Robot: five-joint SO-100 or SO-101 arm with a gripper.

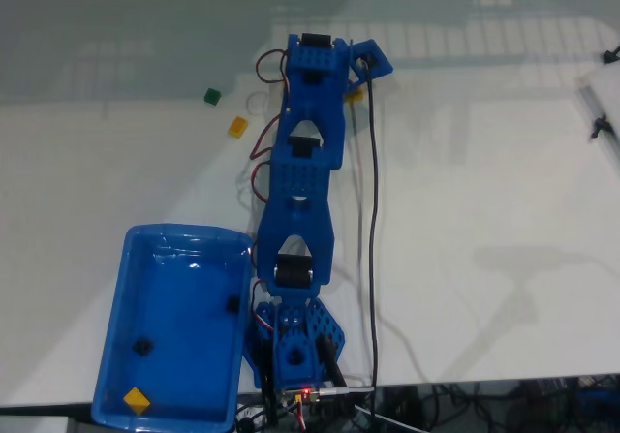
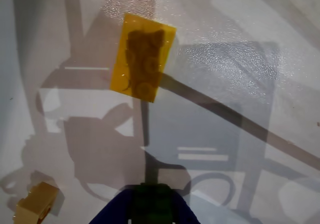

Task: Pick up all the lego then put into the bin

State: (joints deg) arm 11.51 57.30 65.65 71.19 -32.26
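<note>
Glossy blue bin; yellow, green lego.

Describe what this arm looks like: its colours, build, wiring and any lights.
The arm is built from bright blue plastic links, several perforated with small holes, with black servos set at the joints. Thin red and dark wires loop along its left side in the fixed view, and a black cable runs down the table beside it. A small red light glows at the base. The gripper is blue too.

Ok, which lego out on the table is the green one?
The dark green lego, the one farthest left on the table in the fixed view. Its neighbour just to the right, the orange-yellow lego, is much brighter.
</note>
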